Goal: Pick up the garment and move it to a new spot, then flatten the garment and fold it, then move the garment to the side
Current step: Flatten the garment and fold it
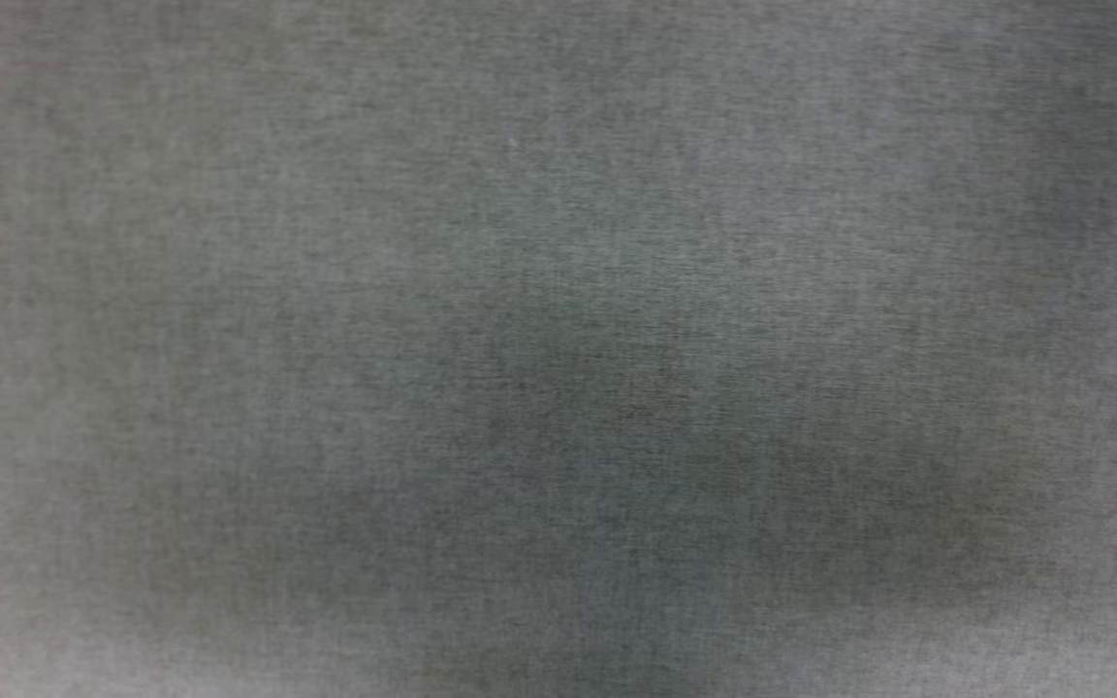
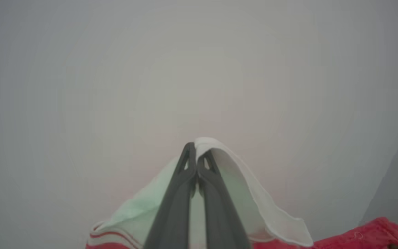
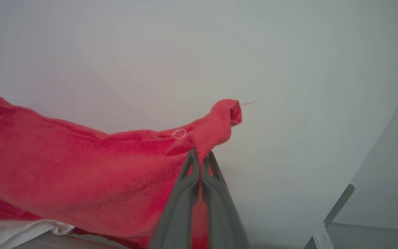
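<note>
In the left wrist view, my left gripper is shut on a white sleeve of the garment. The sleeve drapes over the fingers, with red-and-white striped trim at the lower left and red cloth at the lower right. In the right wrist view, my right gripper is shut on a bunched red edge of the garment. The cloth stretches away to the left, and a white part shows at the bottom left. Lettering is hidden.
A pale white surface lies behind the cloth in both wrist views. Its edge runs down the right, with a grey bar beside it. The head view gives a blurred grey woven surface very close up.
</note>
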